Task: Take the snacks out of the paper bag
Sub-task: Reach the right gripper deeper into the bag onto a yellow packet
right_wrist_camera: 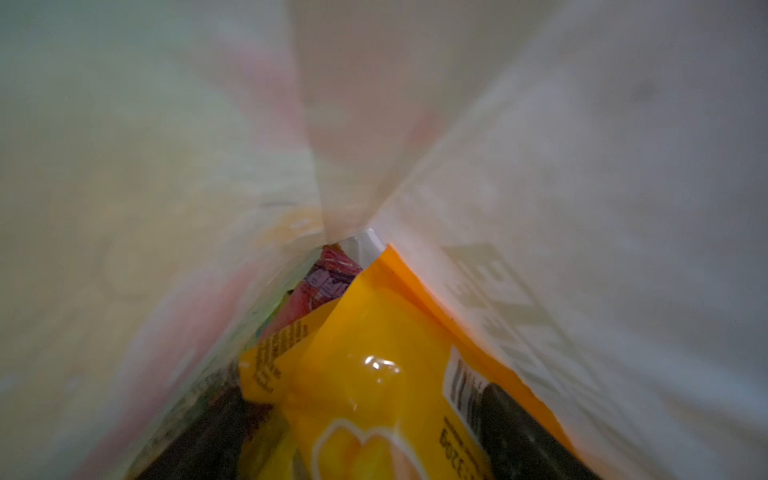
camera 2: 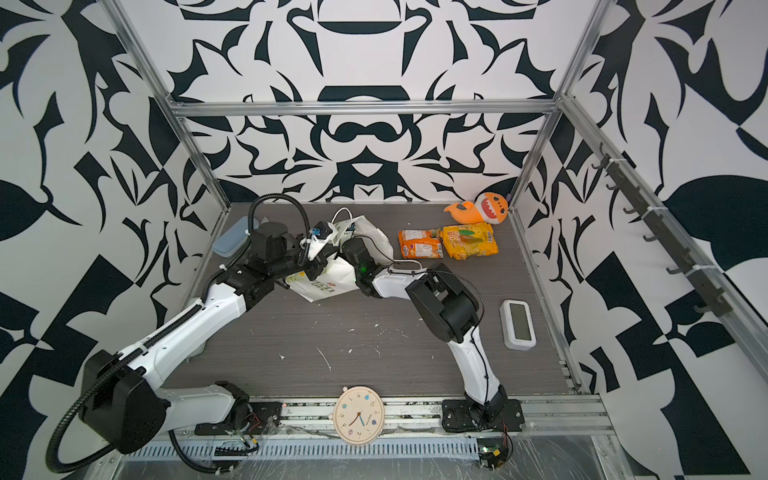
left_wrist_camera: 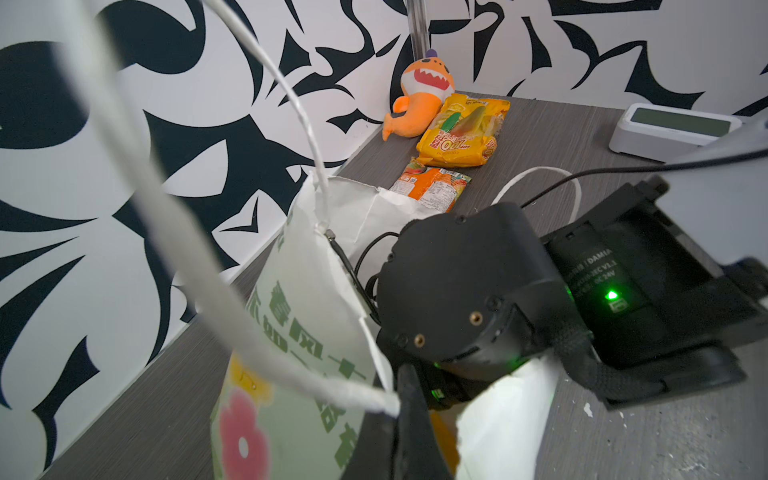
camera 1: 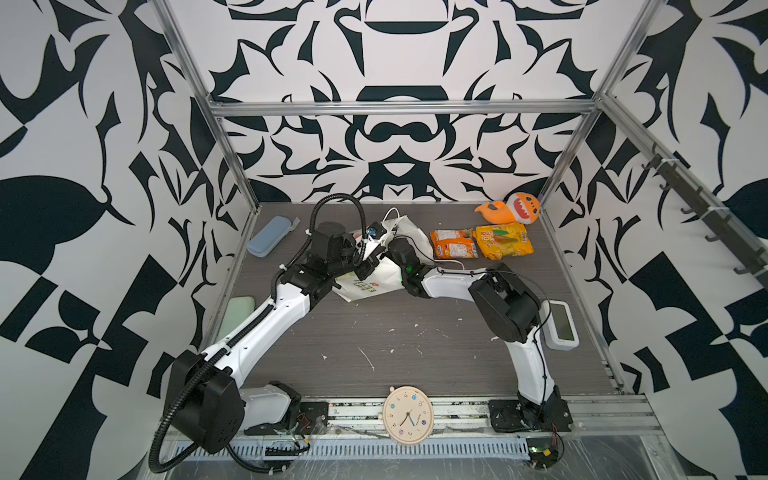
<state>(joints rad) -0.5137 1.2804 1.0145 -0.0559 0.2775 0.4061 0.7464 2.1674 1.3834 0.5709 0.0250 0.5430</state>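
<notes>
Taking the far wall as twelve o'clock, the paper bag (camera 1: 384, 272) lies slumped a little beyond the middle of the desk (camera 1: 415, 345). Its printed base points toward seven o'clock and a cord handle (camera 1: 390, 214) toward twelve.

The left fingers (left_wrist_camera: 413, 424) are closed on the edge of the bag's mouth where a cord handle meets them, and they hold it agape. Through that gap the right arm reaches in from the three o'clock side, so it is plainly the nearer arm; the left is busy with the rim.

Down inside, the right fingers (right_wrist_camera: 523, 436) stand wide apart. A yellow packet (right_wrist_camera: 374, 386) lies between them, right up against them. Its long axis runs straight ahead, along the line of the reach toward the bag's bottom. I can't see that they press on it yet.

Everything turns on that: the packet lies lengthwise between the spread fingers, so I'd judge they need only close across its width and draw back along the same line.

A pink packet (right_wrist_camera: 328, 278) sits deeper, just beyond the yellow one's far end.

Out on the desk at three o'clock of the bag lie an orange packet (camera 1: 453, 245) and, touching it, a loose yellow packet (camera 1: 505, 241).
</notes>
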